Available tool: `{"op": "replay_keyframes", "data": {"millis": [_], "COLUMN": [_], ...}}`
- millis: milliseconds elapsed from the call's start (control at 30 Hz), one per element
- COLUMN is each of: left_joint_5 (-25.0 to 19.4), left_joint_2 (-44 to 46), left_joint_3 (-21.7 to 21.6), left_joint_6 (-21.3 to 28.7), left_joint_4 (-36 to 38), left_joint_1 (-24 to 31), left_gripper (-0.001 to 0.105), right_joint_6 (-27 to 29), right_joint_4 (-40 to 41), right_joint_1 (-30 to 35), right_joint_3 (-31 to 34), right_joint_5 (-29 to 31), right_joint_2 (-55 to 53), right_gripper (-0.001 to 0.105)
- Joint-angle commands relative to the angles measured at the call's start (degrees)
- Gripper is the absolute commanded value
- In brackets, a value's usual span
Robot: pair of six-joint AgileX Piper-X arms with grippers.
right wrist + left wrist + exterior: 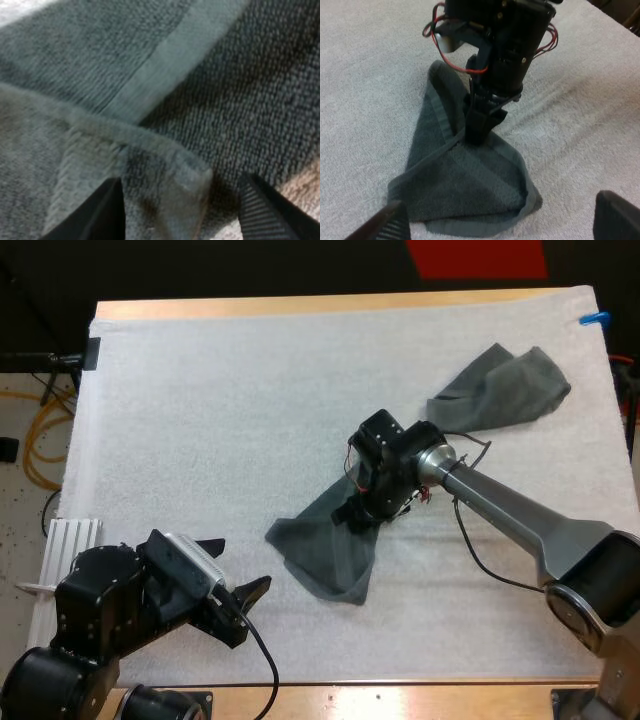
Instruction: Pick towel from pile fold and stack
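One dark grey-green towel (327, 548) lies fanned out on the white mat near the middle, narrowing toward my right gripper (358, 510). That gripper stands down on the towel's bunched upper end (445, 165). Its fingers (102, 212) are apart, with a raised fold and hemmed corner of the towel (170, 180) between them; the far finger's tip is at the cloth too. A second towel (505, 390) lies crumpled at the mat's far right. My left gripper (238, 568) hovers open at the near left, a short way from the fanned towel's near corner, holding nothing.
White mat (220, 420) covers the wooden table, with bare mat to the left and far side of the towels. A white slatted rack (68, 545) sits off the mat's near left edge.
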State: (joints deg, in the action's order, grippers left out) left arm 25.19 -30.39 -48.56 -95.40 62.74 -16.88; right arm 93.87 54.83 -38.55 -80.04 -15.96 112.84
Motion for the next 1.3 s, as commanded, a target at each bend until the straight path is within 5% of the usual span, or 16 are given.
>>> {"op": "replay_keyframes", "data": {"millis": [0,100,233,433,667,967,1267], "left_joint_5": [0.25,0.25,0.25,0.25,0.25,0.25,2.79], "left_joint_2": [0.18,0.18,0.18,0.18,0.18,-0.2,-7.11], "left_joint_3": [0.06,0.06,0.06,0.06,0.06,0.06,0.22], "left_joint_6": [0.1,0.1,0.1,0.1,1.97,2.25,2.61], "left_joint_4": [-0.46,-0.46,-0.46,-0.33,0.0,0.0,-1.85], "left_joint_1": [-0.28,-0.28,-0.28,-0.28,-0.28,-1.13,-12.58], "left_gripper": [0.072,0.072,0.072,0.072,0.072,0.072,0.072], "right_joint_6": [0.45,1.86,2.42,4.16,4.86,-9.52,-19.85], "right_joint_4": [0.03,-0.57,-1.44,3.33,11.32,6.52,1.02], "right_joint_1": [0.08,0.08,0.08,0.08,0.59,0.58,0.58], "right_joint_3": [-0.43,-0.43,-0.43,-0.43,1.78,25.28,42.05], "right_joint_5": [-0.95,-0.95,-0.95,-0.03,11.45,16.63,15.96], "right_joint_2": [0.08,0.69,0.58,-2.47,-12.65,-31.23,-44.73], "right_gripper": [0.049,0.043,0.001,0.0,0.0,0.0,0.0]}}
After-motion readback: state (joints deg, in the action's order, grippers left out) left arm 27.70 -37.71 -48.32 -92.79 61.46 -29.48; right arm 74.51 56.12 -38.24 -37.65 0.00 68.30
